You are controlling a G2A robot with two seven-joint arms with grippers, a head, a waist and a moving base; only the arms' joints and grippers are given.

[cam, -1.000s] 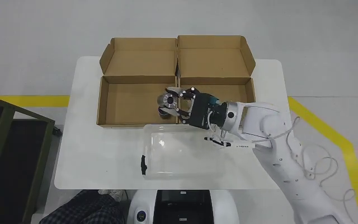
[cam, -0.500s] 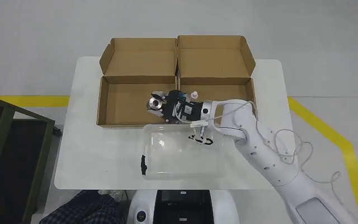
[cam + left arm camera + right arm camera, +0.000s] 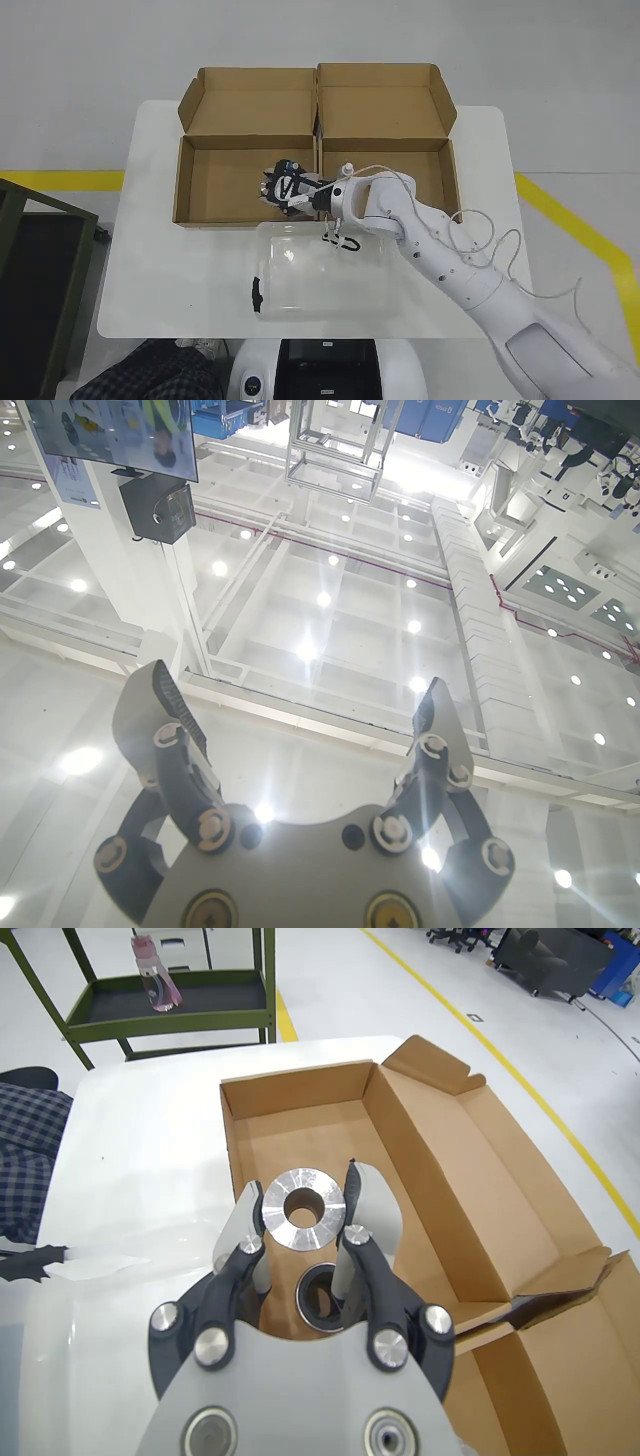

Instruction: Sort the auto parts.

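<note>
Over the left-hand cardboard box my right gripper was closed on a silver metal disc, one finger pressed to each side of its rim, so that its flat face and round centre hole looked back at my wrist camera. From above, that gripper sat within the box's right half, close to the wall it shares with the right-hand cardboard box. I could not tell whether the disc touched the cardboard floor or hung clear of it.

On the floor of the same box lay a dark ring, just beside the disc on the side nearer my wrist and partly hidden behind one of my fingers. Both boxes stood side by side on the white table with their lids folded back. A clear plastic container sat on the table just in front of them.

My left gripper pointed up at the ceiling, its fingers spread wide apart with nothing between them.
</note>
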